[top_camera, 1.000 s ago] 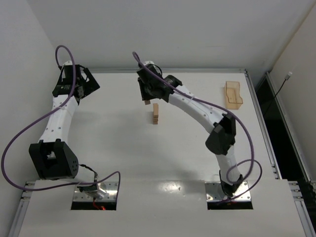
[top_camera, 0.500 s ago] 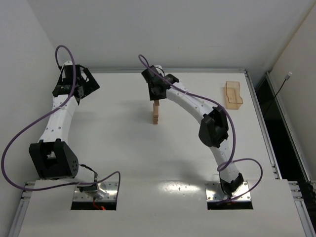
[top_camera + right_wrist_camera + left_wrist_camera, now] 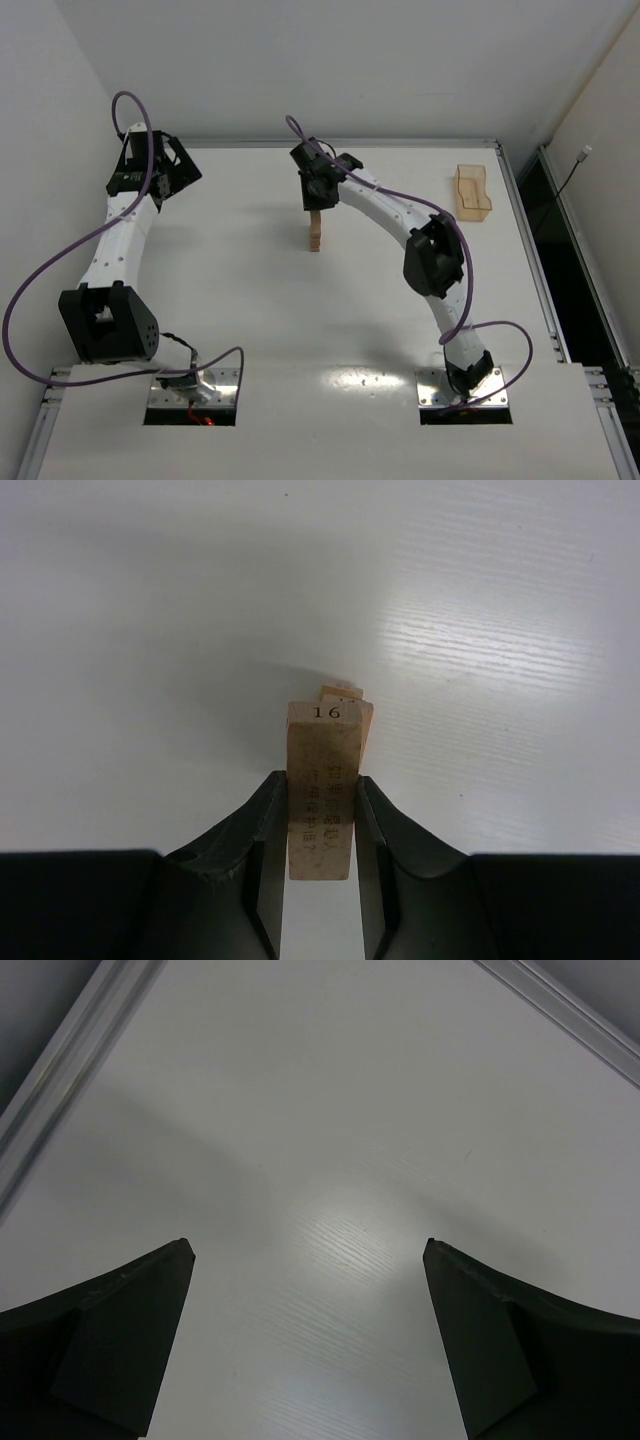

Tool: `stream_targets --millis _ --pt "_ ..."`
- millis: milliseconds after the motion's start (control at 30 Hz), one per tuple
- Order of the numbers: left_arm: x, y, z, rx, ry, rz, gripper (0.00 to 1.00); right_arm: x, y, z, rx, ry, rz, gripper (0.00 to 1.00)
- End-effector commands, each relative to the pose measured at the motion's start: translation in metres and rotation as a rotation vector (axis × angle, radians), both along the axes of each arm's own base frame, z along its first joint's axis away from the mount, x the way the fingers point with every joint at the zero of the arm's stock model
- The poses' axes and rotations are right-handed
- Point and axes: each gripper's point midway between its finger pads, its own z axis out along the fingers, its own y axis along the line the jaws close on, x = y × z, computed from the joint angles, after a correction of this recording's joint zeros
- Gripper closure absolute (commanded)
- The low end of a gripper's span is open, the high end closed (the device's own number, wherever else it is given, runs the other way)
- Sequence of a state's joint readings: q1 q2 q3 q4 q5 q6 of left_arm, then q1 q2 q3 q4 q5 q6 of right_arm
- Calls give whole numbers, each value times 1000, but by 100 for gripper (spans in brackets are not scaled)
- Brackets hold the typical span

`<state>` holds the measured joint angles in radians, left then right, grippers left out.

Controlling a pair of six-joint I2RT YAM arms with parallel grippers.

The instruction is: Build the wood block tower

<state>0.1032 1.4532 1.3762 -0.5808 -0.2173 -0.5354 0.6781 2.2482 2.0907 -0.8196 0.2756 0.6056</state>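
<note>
Now my right gripper point(image 3: 313, 198), clamped on a wood block point(image 3: 322, 770), has come down to directly above the tower, so placement looks next. My left gripper point(image 3: 307, 1250) gapes apart, far from the tower.

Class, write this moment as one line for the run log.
right gripper: shut on wood block, over tower | left gripper: open, empty, far left | orange tray: far right, apart
</note>
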Motion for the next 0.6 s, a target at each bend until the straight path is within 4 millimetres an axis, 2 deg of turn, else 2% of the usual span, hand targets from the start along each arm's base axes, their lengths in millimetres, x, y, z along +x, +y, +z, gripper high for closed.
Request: stream_targets --millis 0,567 --pt "8 -4 4 2 -29 -12 1 -1 3 14 65 -3 -14 100" --pt "9 -6 4 -3 -29 -19 1 -6 6 -3 65 35 2 100"
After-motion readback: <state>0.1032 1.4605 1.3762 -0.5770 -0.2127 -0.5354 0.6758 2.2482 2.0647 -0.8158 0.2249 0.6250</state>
